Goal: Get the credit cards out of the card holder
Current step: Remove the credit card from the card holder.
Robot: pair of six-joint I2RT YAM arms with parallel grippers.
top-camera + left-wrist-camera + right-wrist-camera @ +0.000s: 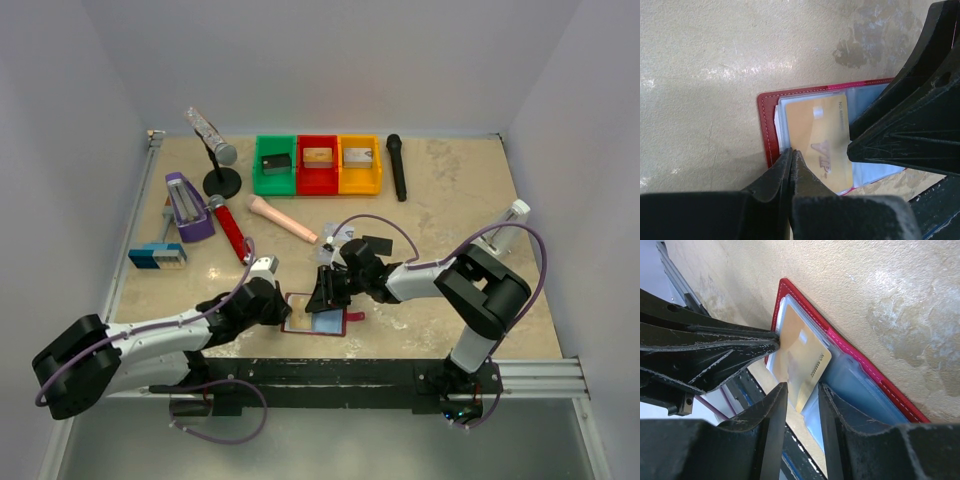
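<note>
Top view's giving us a partial look here: both grippers are crowding over the card holder (318, 322), but the gold card, a patch of pale blue pocket & red edge are still showing. It's lying open & flat near the near edge of the table (450, 200), about centre.

Wrist cams are helping. The gold card (822, 145) is lying skewed over the holder's left half, but whether it's partly tucked into the clear pocket, can't tell. Anything behind it is showing only as thin pale edges, no counting those.

Left gripper (792, 156) is closed tight, nothing seen betw. the tips, which are resting at the holder's left border right beside the card. Right gripper (802, 387) is standing part-open, jaws straddling the card's corner w/o visibly pinching it.

Farther out, just past the R arm, some small flat pieces (341, 234) are lying. Maybe cards, too small to tell.

Surface is looking like beige marbled stone w/ glare patches. Plain pale walls (330, 60) are boxing it in, and a black rail (330, 375) is running along the near side.

Writing: "VIP" is reading clearly on the gold card, plus "NO" & a row of digits too blurred to trust
</note>
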